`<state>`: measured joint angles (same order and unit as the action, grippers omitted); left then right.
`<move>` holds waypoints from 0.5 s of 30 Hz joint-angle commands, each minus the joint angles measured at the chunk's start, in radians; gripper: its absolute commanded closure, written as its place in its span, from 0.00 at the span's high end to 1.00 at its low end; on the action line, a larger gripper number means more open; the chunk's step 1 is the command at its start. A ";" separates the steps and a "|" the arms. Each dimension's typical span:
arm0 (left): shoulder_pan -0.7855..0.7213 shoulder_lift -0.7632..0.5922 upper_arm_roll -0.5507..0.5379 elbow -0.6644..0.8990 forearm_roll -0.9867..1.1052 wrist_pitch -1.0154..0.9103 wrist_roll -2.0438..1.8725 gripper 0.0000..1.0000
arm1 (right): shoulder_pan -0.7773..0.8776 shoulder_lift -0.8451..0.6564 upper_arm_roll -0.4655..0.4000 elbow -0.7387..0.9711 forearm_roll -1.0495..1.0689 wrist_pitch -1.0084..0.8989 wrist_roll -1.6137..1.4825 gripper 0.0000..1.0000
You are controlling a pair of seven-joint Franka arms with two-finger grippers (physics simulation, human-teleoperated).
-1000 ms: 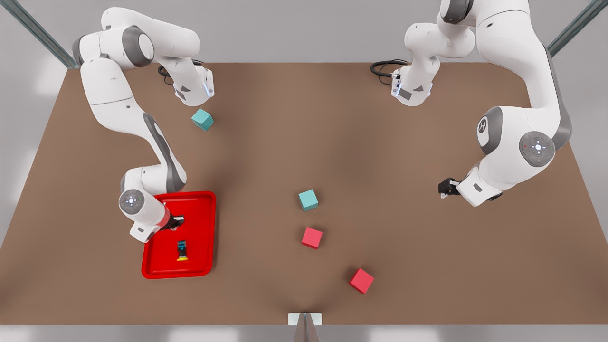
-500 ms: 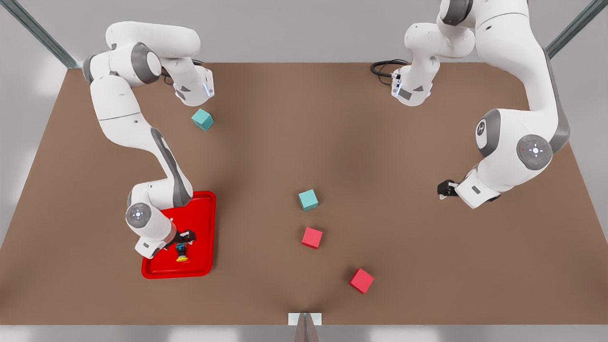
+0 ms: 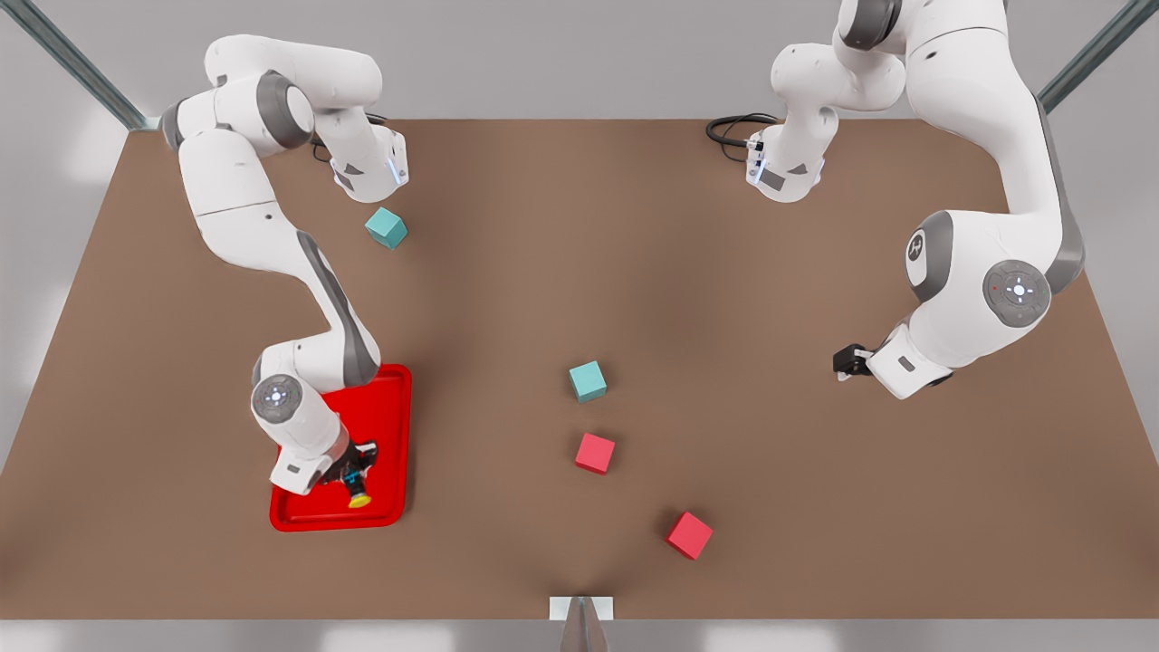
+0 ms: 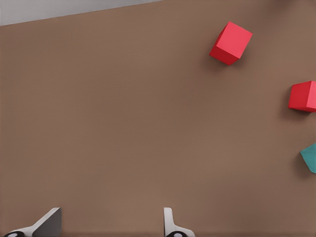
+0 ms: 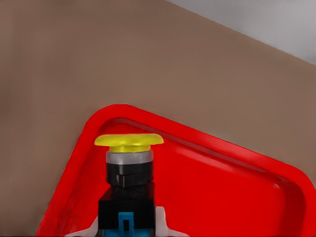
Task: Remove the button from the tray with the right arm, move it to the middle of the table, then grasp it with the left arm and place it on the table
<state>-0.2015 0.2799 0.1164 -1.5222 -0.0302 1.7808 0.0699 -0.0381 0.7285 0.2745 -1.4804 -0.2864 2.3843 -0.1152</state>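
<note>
The button [image 3: 354, 482], dark body with a yellow cap, lies tilted over the near part of the red tray [image 3: 391, 426] at the front view's left. My right gripper [image 3: 351, 468] is shut on its body. In the right wrist view the pale fingertips [image 5: 88, 228] hug both sides of the button [image 5: 129, 173], whose cap points toward the tray's rounded corner [image 5: 98, 123]. My left gripper [image 3: 844, 362] waits high over the brown table [image 3: 770, 507] at the front view's right. It stands open, its two fingertips [image 4: 45, 223] far apart over bare tabletop [image 4: 123, 123].
A teal cube [image 3: 588, 381] and a red cube [image 3: 595, 453] sit near the table's middle, and another red cube [image 3: 689, 534] lies nearer the front edge. A second teal cube [image 3: 387, 227] rests at the back left. The left wrist view catches the red cubes [image 4: 230, 42].
My right gripper moved along the tray toward the front edge, reached the button and shut on it. The button turned, its cap now angled to the front view's right. The left arm barely shifted.
</note>
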 commanded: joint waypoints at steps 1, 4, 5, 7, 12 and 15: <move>-0.001 -0.002 0.000 0.001 0.001 -0.003 -0.002 1.00 | 0.030 -0.021 0.055 0.037 -0.030 -0.151 -0.105 0.21; 0.000 0.001 0.000 0.001 0.001 0.002 0.002 1.00 | 0.205 0.022 0.068 0.159 -0.017 -0.152 -0.352 0.21; 0.001 0.002 0.000 0.000 0.001 0.003 0.002 1.00 | 0.309 0.100 0.068 0.293 -0.017 -0.155 -0.466 0.21; 0.000 0.008 0.000 0.004 -0.001 0.012 -0.005 1.00 | 0.504 0.239 0.072 0.577 -0.008 -0.203 -0.483 0.21; -0.001 0.010 -0.001 0.010 -0.007 0.016 -0.007 1.00 | 0.690 0.408 0.210 0.686 0.015 0.087 -0.535 0.21; -0.001 -0.005 -0.003 0.010 -0.002 -0.004 -0.012 1.00 | 0.805 0.445 0.134 0.689 0.012 0.119 -0.563 0.21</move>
<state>-0.2030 0.2794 0.1140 -1.5131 -0.0341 1.7869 0.0671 0.7453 1.1707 0.4228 -0.7942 -0.2498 2.4074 -0.4398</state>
